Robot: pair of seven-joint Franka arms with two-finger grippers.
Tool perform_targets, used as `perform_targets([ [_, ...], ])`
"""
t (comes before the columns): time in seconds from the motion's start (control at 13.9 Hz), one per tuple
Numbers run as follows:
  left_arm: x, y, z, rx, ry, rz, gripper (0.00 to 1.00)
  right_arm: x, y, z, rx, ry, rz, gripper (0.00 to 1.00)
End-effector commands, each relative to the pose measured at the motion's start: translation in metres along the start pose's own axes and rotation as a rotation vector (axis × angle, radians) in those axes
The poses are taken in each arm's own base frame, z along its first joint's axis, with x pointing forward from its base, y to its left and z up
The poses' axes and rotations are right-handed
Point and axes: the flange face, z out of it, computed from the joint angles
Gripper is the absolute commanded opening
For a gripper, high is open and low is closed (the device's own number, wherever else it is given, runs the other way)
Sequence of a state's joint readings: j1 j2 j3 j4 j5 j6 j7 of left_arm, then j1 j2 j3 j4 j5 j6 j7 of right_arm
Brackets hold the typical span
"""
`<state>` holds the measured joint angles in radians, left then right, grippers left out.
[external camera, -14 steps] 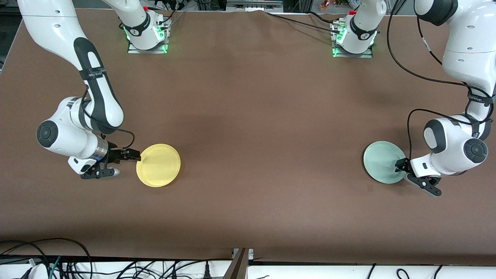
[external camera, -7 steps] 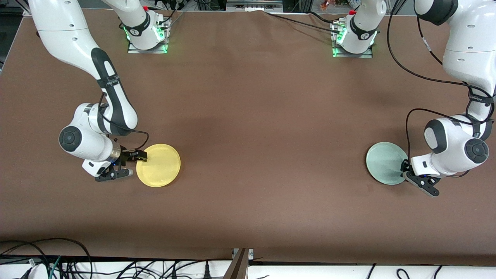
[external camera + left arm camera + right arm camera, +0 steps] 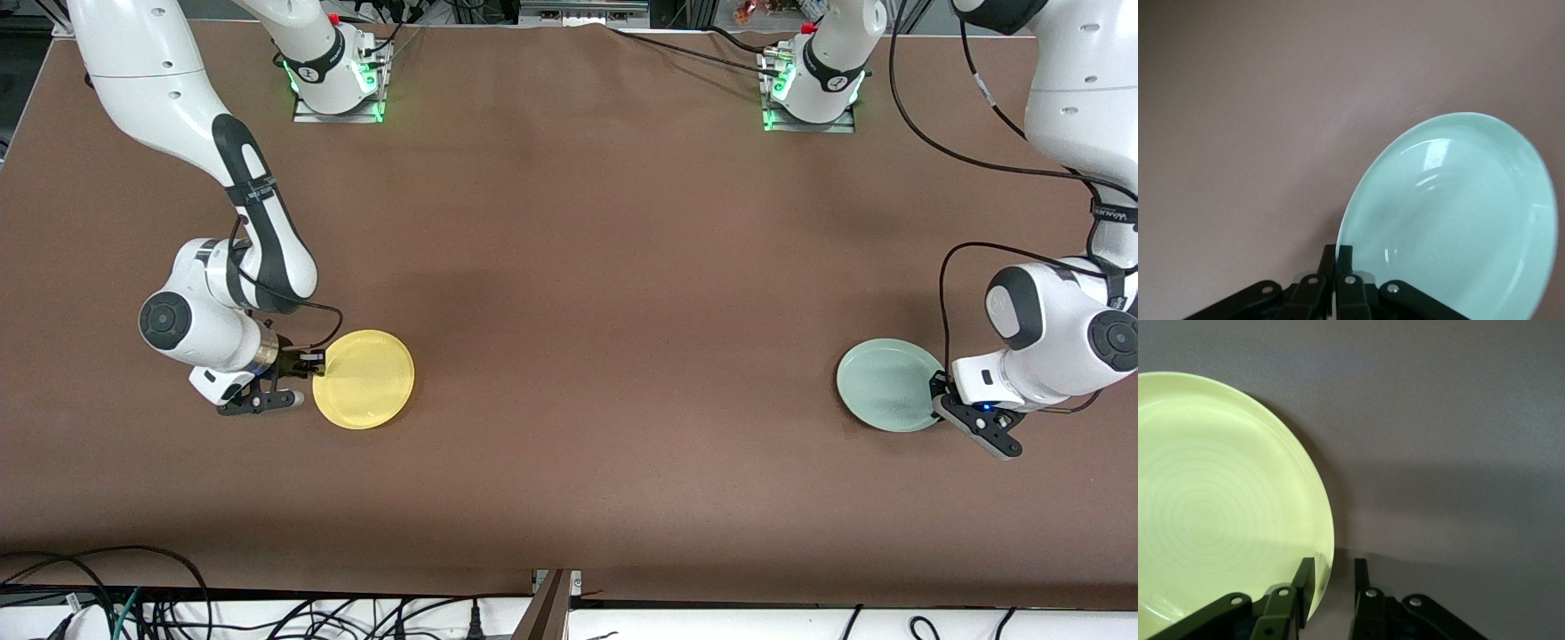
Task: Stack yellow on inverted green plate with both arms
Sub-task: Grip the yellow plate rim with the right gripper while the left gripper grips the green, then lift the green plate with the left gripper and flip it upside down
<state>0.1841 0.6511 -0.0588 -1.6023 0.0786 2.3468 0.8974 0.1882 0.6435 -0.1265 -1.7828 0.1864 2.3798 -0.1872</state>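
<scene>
We see the pale yellow plate [image 3: 364,380] lying flat and upright on the table [image 3: 569,293] toward the right arm's end; the mint green plate [image 3: 889,385], held by its rim in the left gripper, is well apart, lifted off the table

From high across the brown-covered table [image 3: 569,267], the front camera looks down facing both arm bases. Each wrist camera sits close over its own fingers (very near the tabletop): the left shares the round pale mint-green plate [image 3: 1458,220] with the front view, the right the round pale-yellow plate [image 3: 1218,507].
</scene>
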Motion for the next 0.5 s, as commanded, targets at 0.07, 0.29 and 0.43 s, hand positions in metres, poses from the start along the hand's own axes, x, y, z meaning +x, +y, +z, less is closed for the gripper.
perform_targets([
  [0.07, 0.058, 0.033, -0.064, 0.113, -0.057, 0.130, 0.00, 0.004, -0.002, 0.004, -0.015, 0.001, 0.012, 0.17],
  [0.29, 0.109, 0.074, -0.092, 0.159, -0.171, 0.116, 0.00, 0.002, -0.002, 0.003, -0.013, -0.008, 0.064, 0.00],
  [0.43, 0.147, 0.116, -0.105, 0.281, -0.264, 0.057, 0.00, 0.003, -0.003, 0.001, -0.002, -0.002, 0.149, 0.00],
])
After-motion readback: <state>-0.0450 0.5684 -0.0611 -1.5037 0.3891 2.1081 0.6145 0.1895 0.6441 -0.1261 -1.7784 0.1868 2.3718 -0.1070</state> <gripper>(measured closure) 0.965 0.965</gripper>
